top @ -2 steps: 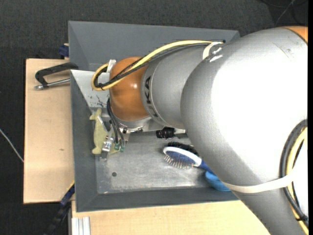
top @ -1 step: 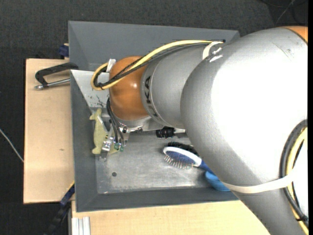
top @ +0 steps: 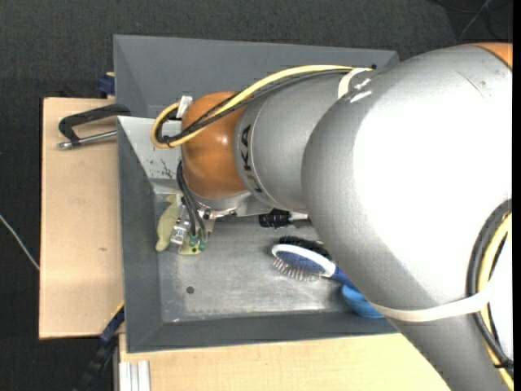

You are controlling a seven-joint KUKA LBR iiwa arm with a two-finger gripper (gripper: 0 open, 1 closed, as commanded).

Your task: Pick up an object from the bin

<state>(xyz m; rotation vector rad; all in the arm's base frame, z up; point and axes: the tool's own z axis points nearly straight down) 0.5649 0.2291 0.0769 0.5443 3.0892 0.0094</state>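
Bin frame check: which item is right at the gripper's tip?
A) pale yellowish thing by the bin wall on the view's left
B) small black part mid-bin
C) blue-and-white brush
A: the gripper is down beside the pale yellowish thing near the bin wall on the view's left. The blue-and-white brush and the small black part lie farther toward the view's right.

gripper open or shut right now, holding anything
Gripper: cannot be told, open or shut. It is down at the left of the bin, beside a pale yellowish thing.
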